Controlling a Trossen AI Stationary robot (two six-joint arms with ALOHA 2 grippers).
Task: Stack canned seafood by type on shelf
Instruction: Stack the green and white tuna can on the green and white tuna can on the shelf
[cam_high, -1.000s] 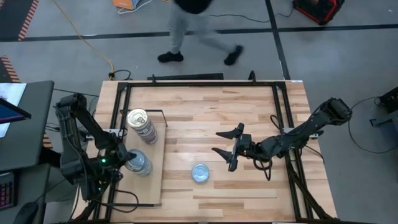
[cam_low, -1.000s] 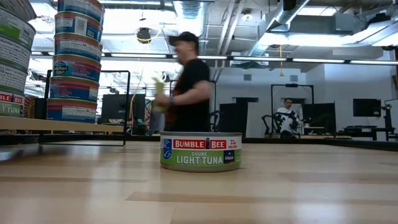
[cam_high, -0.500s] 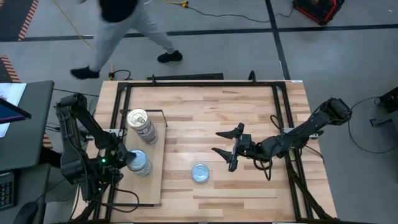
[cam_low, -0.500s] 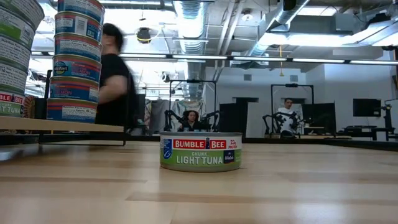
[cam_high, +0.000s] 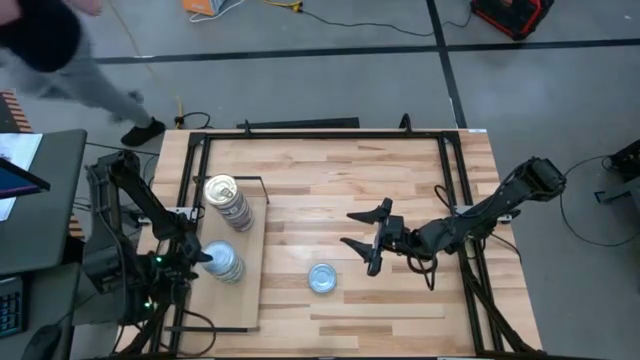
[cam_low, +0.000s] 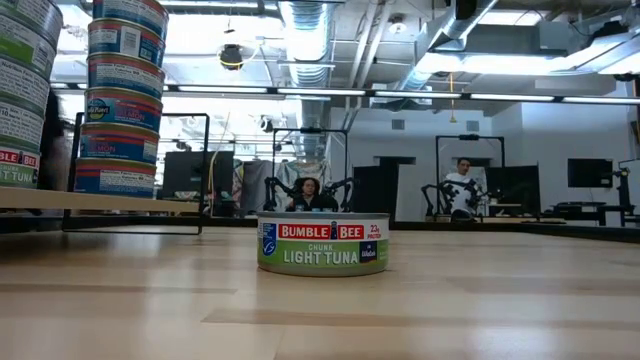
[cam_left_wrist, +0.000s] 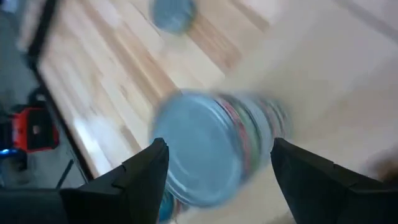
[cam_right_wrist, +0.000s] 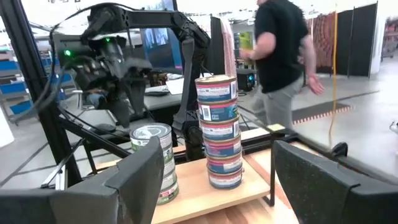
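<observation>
Right gripper (cam_high: 362, 243) is hovering with jaws spread wide and empty, the loose tuna tin (cam_high: 322, 278) lying flat on the table just beside and nearest it. Farther off, left gripper (cam_high: 203, 256) is standing open beside the blue-topped stack (cam_high: 224, 262) on the shelf (cam_high: 250, 290). Gold-topped stack (cam_high: 226, 200) is standing beyond.

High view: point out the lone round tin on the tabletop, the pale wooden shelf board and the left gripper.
Lone round tin (cam_high: 322, 278), high view, lid centre.
Pale wooden shelf board (cam_high: 251, 300), high view, bare corner.
Left gripper (cam_high: 205, 256), high view, between fingertips.
</observation>
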